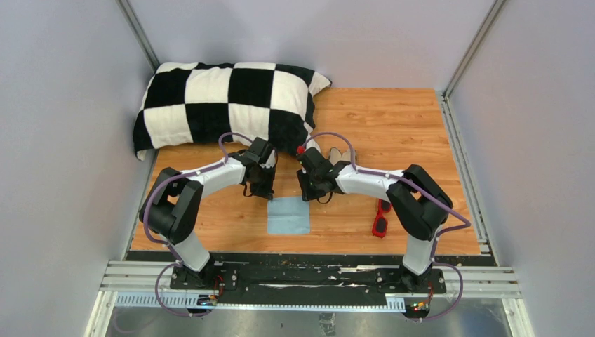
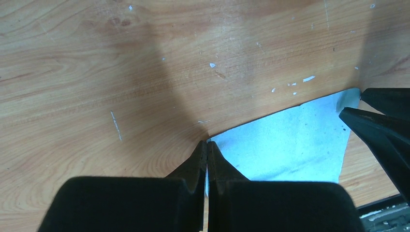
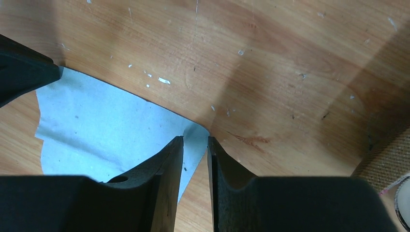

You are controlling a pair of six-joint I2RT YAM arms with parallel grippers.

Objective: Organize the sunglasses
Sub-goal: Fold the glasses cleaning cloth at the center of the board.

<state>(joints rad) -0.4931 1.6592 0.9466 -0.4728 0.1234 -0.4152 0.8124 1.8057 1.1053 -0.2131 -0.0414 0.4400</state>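
At the far left of the table (image 1: pixel 393 119) lies a black-and-white chequered pillow (image 1: pixel 210 98), which has no part in the work now. Next comes the left gripper (image 2: pixel 207 145). Its fingers are pressed together on the far left corner of the light blue cloth (image 2: pixel 290 140), so it pinches the cloth. The cloth lies on the wood between the two arms. At its far right corner stands the right gripper (image 3: pixel 195 139). There is a narrow gap between its fingers, the corner lies in this gap, and they do not yet press on it. More to the right, the sunglasses (image 1: pixel 381 219) lie on the table beside the right arm, well apart from both grippers. We judge that the step in hand concerns the cloth, not the glasses. The next move calls for the right fingers to close on their corner, so that both arms can move the cloth together.
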